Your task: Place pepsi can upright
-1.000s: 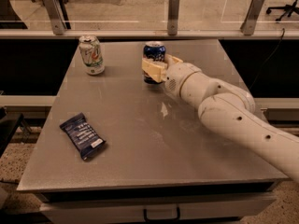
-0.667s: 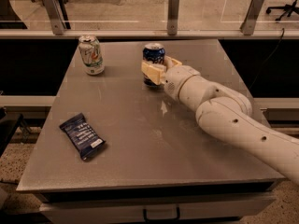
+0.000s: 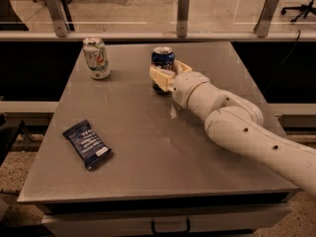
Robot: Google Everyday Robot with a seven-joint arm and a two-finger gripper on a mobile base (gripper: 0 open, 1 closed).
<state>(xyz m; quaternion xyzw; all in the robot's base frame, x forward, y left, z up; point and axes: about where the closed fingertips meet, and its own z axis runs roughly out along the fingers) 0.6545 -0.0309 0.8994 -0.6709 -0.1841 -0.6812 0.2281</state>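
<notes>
Nearest to us, a dark snack wrapper (image 3: 86, 143) lies flat on the grey table (image 3: 148, 177). Farther back, the gripper (image 3: 166, 69) is opening around the pepsi can (image 3: 162, 57), which stands upright. A white and green can (image 3: 96, 58) stands farther left.

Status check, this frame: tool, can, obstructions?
Tool around small blue aluminium pepsi can. Can upright on grey table. White-green can, dark blue flat wrapper well apart.

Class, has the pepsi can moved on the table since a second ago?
No. The pepsi can stands the same gap right of the white and green can, with the tool at its base.
</notes>
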